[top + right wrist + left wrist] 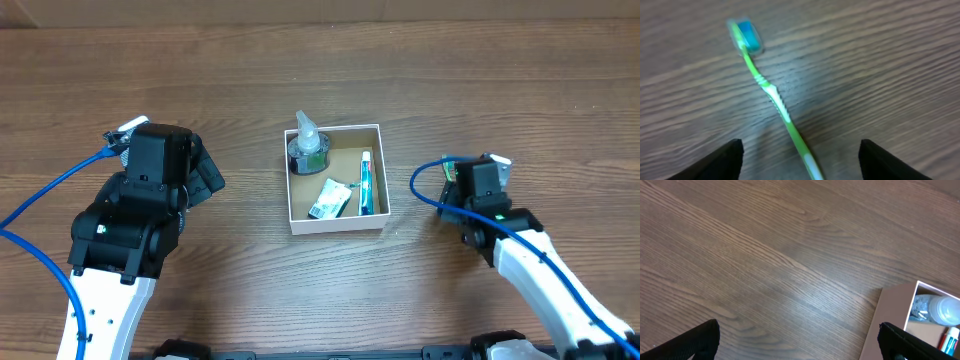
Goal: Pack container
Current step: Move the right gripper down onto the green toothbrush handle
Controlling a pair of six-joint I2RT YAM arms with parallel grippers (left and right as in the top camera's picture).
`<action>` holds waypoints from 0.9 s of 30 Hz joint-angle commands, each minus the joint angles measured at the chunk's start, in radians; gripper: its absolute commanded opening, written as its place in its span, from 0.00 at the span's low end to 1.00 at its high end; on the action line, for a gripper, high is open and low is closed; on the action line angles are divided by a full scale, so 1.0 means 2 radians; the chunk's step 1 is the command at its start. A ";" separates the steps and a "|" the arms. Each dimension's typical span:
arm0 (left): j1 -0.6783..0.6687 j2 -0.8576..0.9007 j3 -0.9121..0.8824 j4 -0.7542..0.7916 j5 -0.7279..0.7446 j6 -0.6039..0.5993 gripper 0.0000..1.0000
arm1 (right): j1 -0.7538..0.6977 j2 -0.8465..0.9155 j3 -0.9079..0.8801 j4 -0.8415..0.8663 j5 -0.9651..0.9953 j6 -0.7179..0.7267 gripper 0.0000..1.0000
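The container [336, 227], a square box with white walls and a brown inside, sits at the table's middle. It holds a clear bottle [307, 147], a green-and-white packet [329, 198] and a blue tube [365, 183]. My left gripper [207, 172] is open and empty, left of the box; the left wrist view shows it [800, 345] over bare wood, with the box wall [888, 317] and the bottle [936, 309] at the right. My right gripper [472, 182] is open, right of the box. In the right wrist view a green toothbrush [774, 95] with a blue head lies on the table, its handle between the open fingers [800, 162].
The table is brown wood. Blue cables loop from both arms, near the left edge [40, 205] and beside the right wrist [425, 185]. In the overhead view the right arm hides part of the toothbrush.
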 commanded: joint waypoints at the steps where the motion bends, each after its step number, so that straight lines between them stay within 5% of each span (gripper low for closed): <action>1: 0.002 0.002 0.008 0.001 -0.005 0.000 1.00 | -0.002 0.029 -0.027 0.034 0.009 -0.023 0.77; 9: 0.002 0.002 0.008 0.001 -0.005 0.000 1.00 | -0.002 0.091 -0.027 0.058 0.005 -0.043 0.72; 20: 0.002 0.002 0.008 0.001 -0.005 0.000 1.00 | -0.002 0.096 -0.027 0.056 -0.010 -0.045 0.34; 24: 0.002 0.002 0.008 0.001 -0.005 0.000 1.00 | -0.002 0.096 -0.026 0.056 -0.009 -0.045 0.13; 27: 0.002 0.002 0.008 0.001 -0.005 0.000 1.00 | -0.002 0.096 -0.025 0.056 -0.009 -0.045 0.10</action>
